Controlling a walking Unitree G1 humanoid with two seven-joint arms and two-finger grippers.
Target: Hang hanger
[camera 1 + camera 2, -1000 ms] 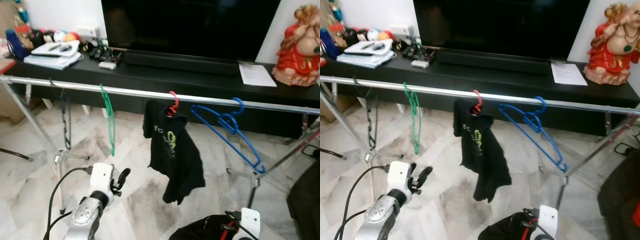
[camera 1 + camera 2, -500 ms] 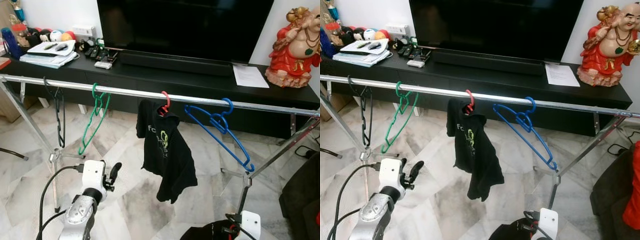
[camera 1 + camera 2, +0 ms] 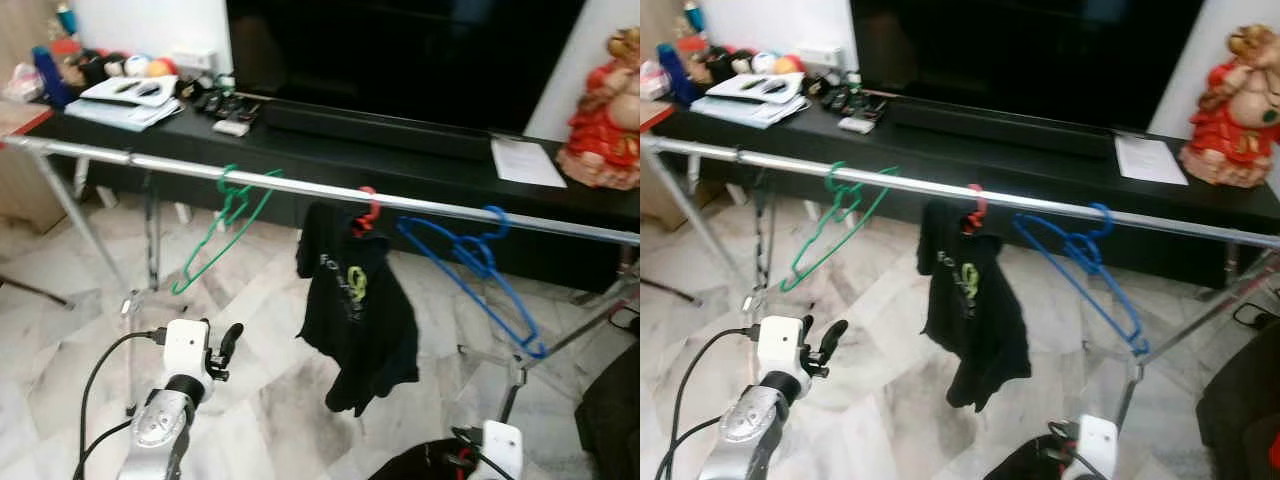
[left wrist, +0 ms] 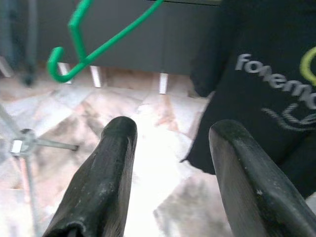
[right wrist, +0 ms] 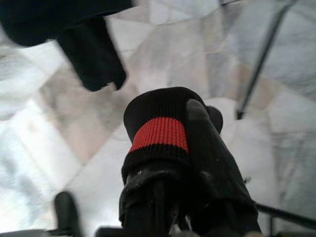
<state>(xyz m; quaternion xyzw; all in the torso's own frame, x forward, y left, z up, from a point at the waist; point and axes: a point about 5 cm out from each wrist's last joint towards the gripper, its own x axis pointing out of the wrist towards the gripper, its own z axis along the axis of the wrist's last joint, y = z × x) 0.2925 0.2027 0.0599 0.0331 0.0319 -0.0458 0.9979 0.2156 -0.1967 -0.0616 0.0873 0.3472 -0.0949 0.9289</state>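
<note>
Nearest the robot, at the right, the right claw (image 5: 168, 163) is clamped on a bunched black garment (image 5: 163, 123) with a red band; a hint of red beside it in the left eye view may be a hanger, though I cannot tell from so little. At the near left, the left claw (image 4: 170, 163) is spread apart and empty, held low over the marble floor (image 3: 270, 370) and aimed towards the rail.

Farther off, the chrome rail (image 3: 300, 187) runs left to right across the scene. On it, from left to right, hang a green hanger (image 3: 222, 222) tilted with its low end to the left, a red hanger (image 3: 368, 208) carrying a black T-shirt (image 3: 358, 305), and a blue hanger (image 3: 478, 270) tilted with its low end to the right. Beyond the rail stands a black desk (image 3: 400, 165) with a television (image 3: 400, 55), papers and a red figurine (image 3: 605, 105).

To hang well, the right claw should lift its load clear of the T-shirt's hem and aim for a bare stretch of rail, probably to the right of the blue hanger or between the green and red ones. The hook wants to rise above the rail, pass over it, then settle down before the grip lets go. Brushing the tilted neighbours could knock them off, so a square, slow approach seems wise.
</note>
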